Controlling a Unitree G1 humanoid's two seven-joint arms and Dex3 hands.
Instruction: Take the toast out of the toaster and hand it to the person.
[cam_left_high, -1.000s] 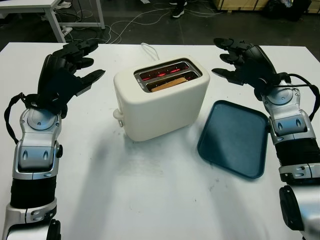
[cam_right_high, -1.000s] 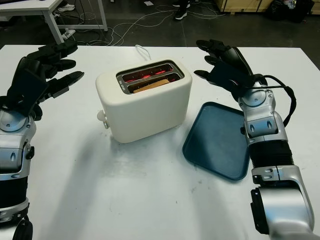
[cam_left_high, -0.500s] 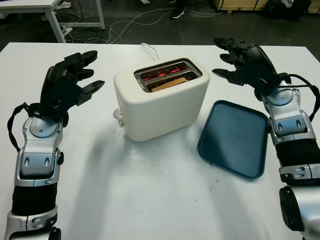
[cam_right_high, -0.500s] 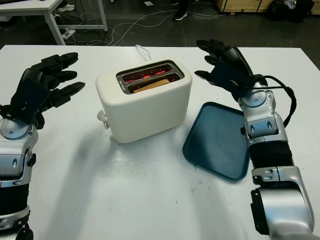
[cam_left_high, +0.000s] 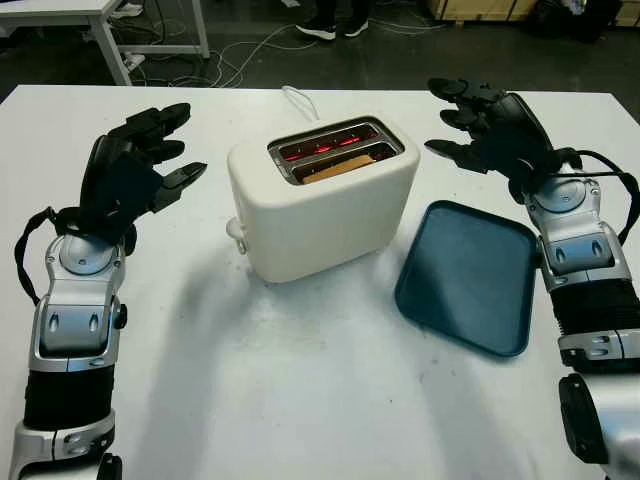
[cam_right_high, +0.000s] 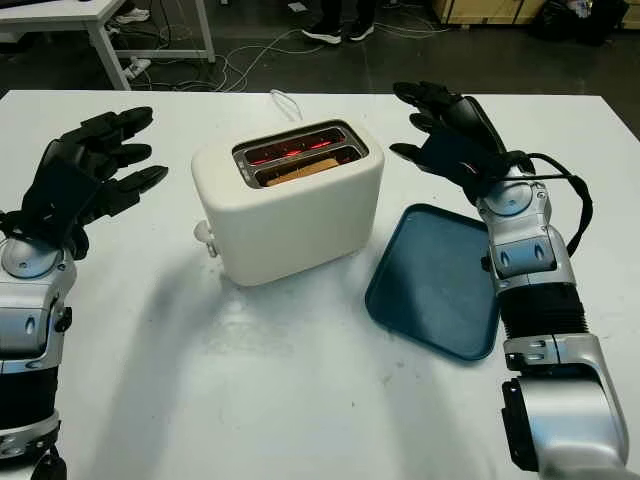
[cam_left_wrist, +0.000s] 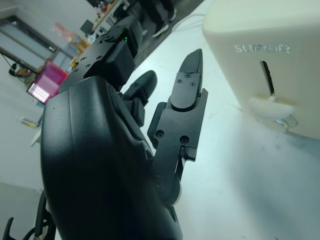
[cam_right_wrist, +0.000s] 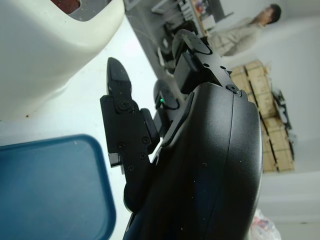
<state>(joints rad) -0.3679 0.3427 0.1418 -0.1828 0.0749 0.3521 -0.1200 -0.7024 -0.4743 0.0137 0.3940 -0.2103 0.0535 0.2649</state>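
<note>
at table centre, toaster (cam_left_high: 322, 195) holds toast (cam_left_high: 342, 167) sunk in the near slot, elements glowing. left hand (cam_left_high: 130, 175) at 9 o'clock, right hand (cam_left_high: 490, 125) at 3, both open, empty. toast likely light, brittle, hot: pinch its exposed top edge.

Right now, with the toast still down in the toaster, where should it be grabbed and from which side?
Grip the toast by its exposed top edge, coming straight down from above. It sits upright in the nearer slot of the toaster, so only that thin edge is reachable, probably pinched across its flat faces. The farther slot glows red, so care seems wise. Both robot hands are open beside the toaster.
</note>
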